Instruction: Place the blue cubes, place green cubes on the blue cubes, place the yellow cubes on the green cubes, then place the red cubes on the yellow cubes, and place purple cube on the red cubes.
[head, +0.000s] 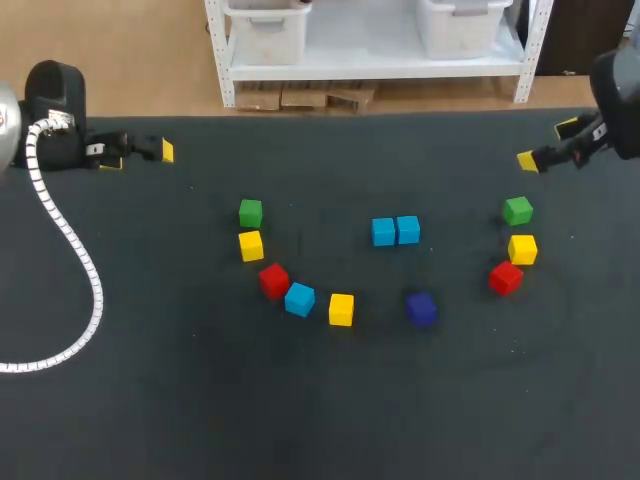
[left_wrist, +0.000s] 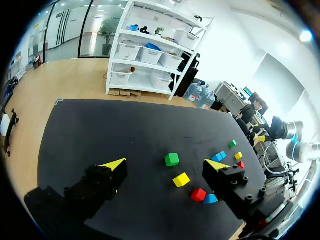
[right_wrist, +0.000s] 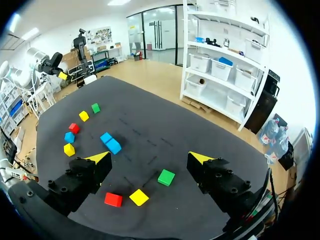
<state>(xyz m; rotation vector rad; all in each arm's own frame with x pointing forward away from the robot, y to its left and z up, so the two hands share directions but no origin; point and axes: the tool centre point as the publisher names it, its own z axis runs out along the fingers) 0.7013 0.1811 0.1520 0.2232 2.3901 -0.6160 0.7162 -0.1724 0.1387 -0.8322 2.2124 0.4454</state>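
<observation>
The pair of blue cubes sits side by side, touching, about midway between the left and right edges of the surface and a little toward its far edge; nothing rests on them. Toward the left edge the other cubes form a curve, each flat on the surface: the left green cube is farthest back; the left yellow cube is just in front of it; then come the left red cube, the lone blue cube just beside it, and the middle yellow cube nearest the near edge. The purple cube stands alone, near that yellow one but apart. Toward the right edge the right green cube, right yellow cube and right red cube form a short line, close together. The left pincer hangs by the far left corner, released, grasping nothing; the right pincer hangs by the far right corner, likewise spread and unladen. A white ribbed cable loops along the left edge.
</observation>
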